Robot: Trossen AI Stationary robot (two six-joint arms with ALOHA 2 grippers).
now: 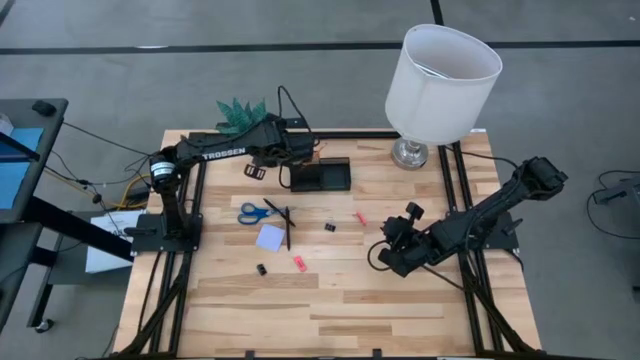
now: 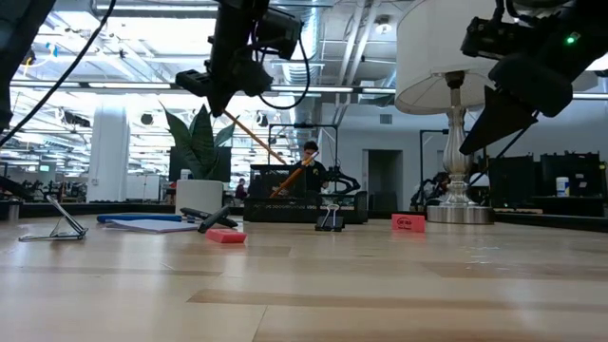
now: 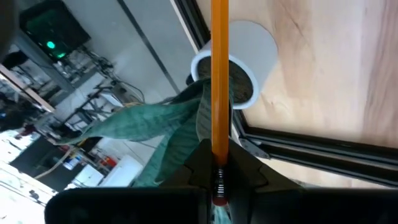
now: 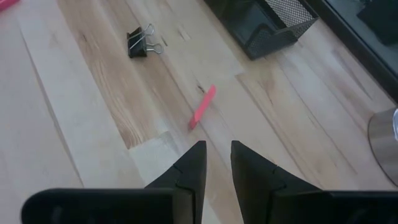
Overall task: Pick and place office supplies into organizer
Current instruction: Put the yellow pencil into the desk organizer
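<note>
Leaving lots of bare wood along the near part of the table (image 1: 330, 320), with easy room to pass there. Crowding the middle with small things: scissors (image 1: 256, 212), a black pen (image 1: 287, 228), a note pad (image 1: 271, 238), a pink piece (image 1: 298, 263) and two little black clips (image 1: 329, 227) (image 1: 261, 269). Blocking the far right corner with a big lamp (image 1: 437, 85). Blocking the far left with a plant pot (image 3: 239, 59). Hanging over the organizer (image 1: 320, 177), the left gripper (image 1: 292, 150) clamped on an orange pencil (image 3: 219, 81), closing off that way in. Floating at the right, the right gripper (image 4: 216, 163), fingers slightly apart, with bare wood under it near a second pink piece (image 4: 203, 107).
</note>
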